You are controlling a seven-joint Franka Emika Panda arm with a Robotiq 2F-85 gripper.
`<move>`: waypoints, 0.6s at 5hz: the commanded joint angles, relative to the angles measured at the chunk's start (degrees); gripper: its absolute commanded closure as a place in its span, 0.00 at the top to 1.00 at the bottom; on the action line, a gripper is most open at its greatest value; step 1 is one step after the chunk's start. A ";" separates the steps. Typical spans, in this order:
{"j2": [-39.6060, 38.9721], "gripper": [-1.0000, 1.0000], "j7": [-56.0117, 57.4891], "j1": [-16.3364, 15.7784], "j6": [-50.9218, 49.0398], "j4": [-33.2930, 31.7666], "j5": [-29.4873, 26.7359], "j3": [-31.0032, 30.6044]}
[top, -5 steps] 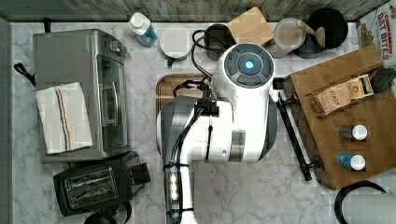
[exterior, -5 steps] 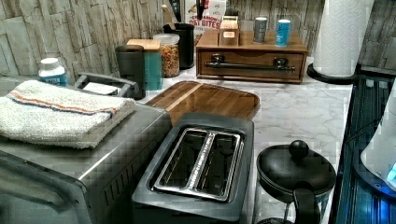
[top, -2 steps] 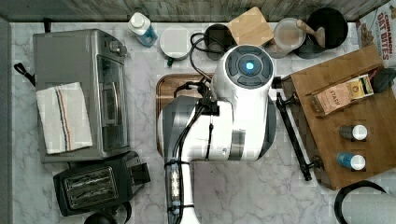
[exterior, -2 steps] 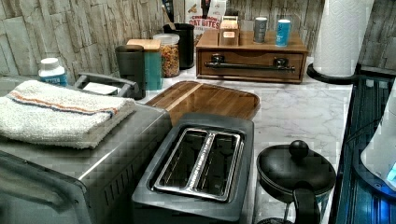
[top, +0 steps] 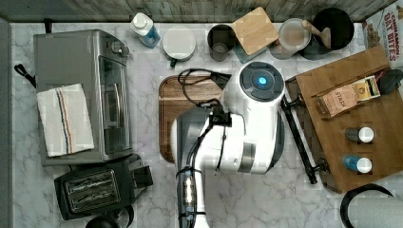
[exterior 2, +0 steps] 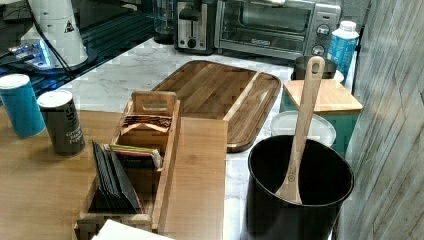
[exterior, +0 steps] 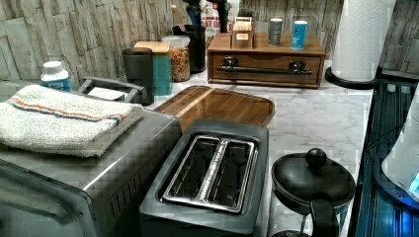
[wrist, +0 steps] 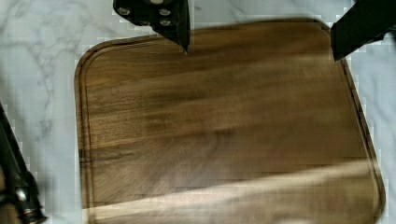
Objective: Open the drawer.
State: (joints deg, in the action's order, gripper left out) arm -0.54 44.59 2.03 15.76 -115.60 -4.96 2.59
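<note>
**Pincer over board, drawer handle off to the side**

In the wrist view the pincer [wrist: 261, 35] hangs above the dark wooden board [wrist: 224, 130], fingers spread wide, holding nothing, touching nothing. The drawer [top: 351, 118] sits at the top view's right on the counter [top: 142, 199], just beside the board. Its black bar handle [top: 298, 137] faces the arm [top: 242, 128]; long axis runs near-to-far in the top view, slightly slanted. Drawer looks shut in the left view. Likely next: shift toward the top view's right and line the fingers across the bar.
</note>
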 commanded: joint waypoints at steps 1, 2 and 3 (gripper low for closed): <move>8.92 1.00 32.10 5.67 9.35 -10.53 0.91 7.43; 6.24 1.00 41.11 7.83 11.34 -10.04 1.76 9.13; 4.84 1.00 46.27 9.28 17.25 -11.89 3.00 9.77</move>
State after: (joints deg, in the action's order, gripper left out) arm 3.41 86.67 8.45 31.75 -127.68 -3.98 9.96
